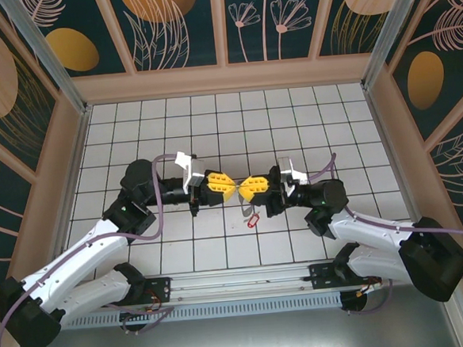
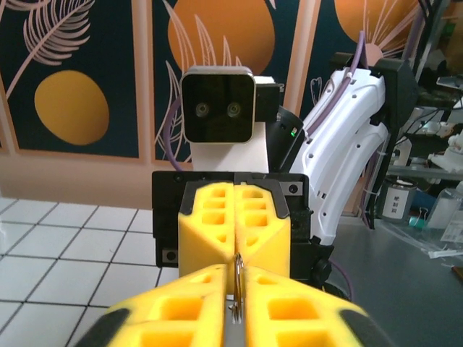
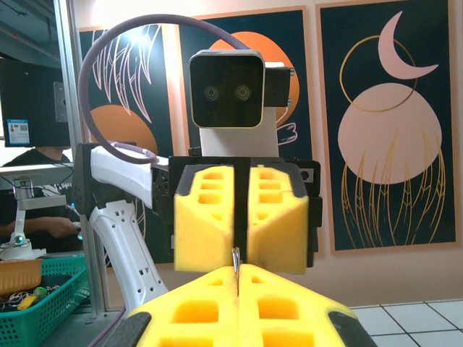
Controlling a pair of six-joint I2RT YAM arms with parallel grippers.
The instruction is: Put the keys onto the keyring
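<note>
The top camera looks down from above the near edge across the whole counter (image 1: 291,114). The wrist cameras face each other, close-up: left looks right, right looks left, both sharing where left end effector (image 1: 231,187) and right end effector (image 1: 243,187) meet.

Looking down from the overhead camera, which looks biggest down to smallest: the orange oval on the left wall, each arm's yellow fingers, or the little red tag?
1. Orange oval.
2. Left arm's yellow fingers and right arm's yellow fingers: alike, no ranking.
3. Red tag, smallest by far.
</note>
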